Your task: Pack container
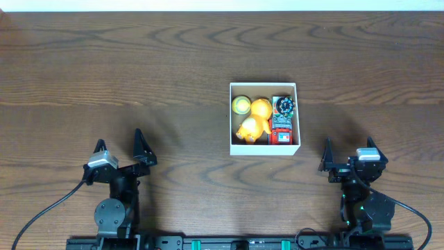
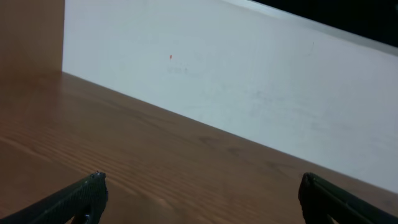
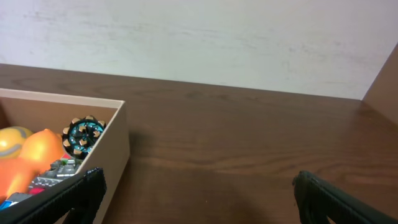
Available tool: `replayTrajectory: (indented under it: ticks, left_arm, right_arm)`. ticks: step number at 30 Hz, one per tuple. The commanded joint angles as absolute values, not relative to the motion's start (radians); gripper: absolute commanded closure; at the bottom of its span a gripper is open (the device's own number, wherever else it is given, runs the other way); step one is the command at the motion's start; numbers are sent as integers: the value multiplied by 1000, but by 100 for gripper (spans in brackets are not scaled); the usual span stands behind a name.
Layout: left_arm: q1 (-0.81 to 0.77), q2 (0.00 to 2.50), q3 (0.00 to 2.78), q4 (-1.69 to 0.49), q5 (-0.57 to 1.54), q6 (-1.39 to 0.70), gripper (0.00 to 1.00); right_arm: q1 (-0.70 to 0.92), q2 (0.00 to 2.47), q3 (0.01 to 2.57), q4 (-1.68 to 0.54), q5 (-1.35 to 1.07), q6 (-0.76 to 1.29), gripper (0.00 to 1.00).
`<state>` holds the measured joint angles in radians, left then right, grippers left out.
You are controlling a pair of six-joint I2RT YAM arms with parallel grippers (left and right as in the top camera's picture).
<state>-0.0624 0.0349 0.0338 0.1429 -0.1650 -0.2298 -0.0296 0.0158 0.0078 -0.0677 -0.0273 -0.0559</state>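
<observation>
The container (image 1: 264, 149) is a square white box near the table's middle right. It holds a yellow-green ball (image 1: 241, 105), an orange duck-like toy (image 1: 254, 121), a round black and teal toy (image 1: 285, 105) and a red and grey toy (image 1: 282, 130). My left gripper (image 1: 119, 148) is open and empty at the front left, far from the box. My right gripper (image 1: 347, 151) is open and empty at the front right, a little right of the box. In the right wrist view the box wall (image 3: 115, 149) and toys show at the left, beside my open fingers (image 3: 198, 193).
The brown wooden table (image 1: 139, 69) spreads around the box. A white wall (image 2: 249, 74) stands behind the table's far edge. Black cables run from both grippers towards the front edge.
</observation>
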Motion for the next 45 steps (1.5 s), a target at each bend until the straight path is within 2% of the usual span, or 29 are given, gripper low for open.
replayTrajectory:
  ticks: [1,11,27,32,45]
  left_arm:
    - [-62,12,14,152,-177,-168,2]
    - [-62,2,4,127,-129,-168,2]
    - [-62,2,4,-67,-86,-168,2]
    - [-62,3,4,-67,-86,-84,2]
    - [-62,3,4,-66,-86,-83,2]
  right_arm:
    - [-19,14,6,-72,-34,-65,1]
    - [-19,14,6,-71,-34,-65,1]
    - [-19,14,6,-71,-34,-65,1]
    - [-19,14,6,-71,-34,-65,1]
    - [-19,14,6,-72,-34,-65,1]
